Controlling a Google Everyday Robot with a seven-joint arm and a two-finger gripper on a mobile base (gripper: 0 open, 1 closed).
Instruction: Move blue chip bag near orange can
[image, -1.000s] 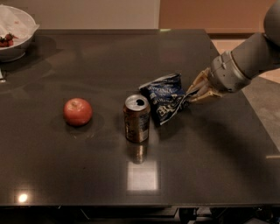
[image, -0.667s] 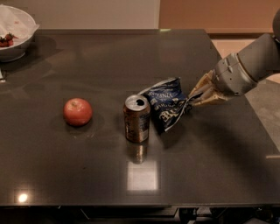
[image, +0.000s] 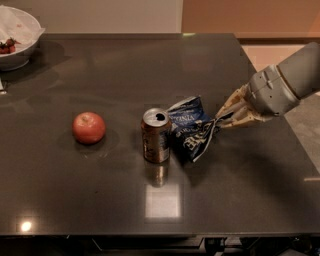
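Note:
The blue chip bag (image: 191, 128) is crumpled, with white lettering, and sits on the dark table (image: 240, 190) right beside the orange can (image: 156, 135), touching or nearly touching its right side. The can stands upright with its silver top open. My gripper (image: 219, 119) reaches in from the right, and its beige fingers (image: 235, 107) are opening around the bag's right corner.
A round red apple (image: 89, 127) lies left of the can. A white bowl (image: 17, 37) with food and a napkin stands at the back left corner. The table's right edge (image: 280, 115) runs under my arm.
My gripper has moved the bag a little lower and toward the front, and the bag now rests beside the can. The can and the apple have not moved.

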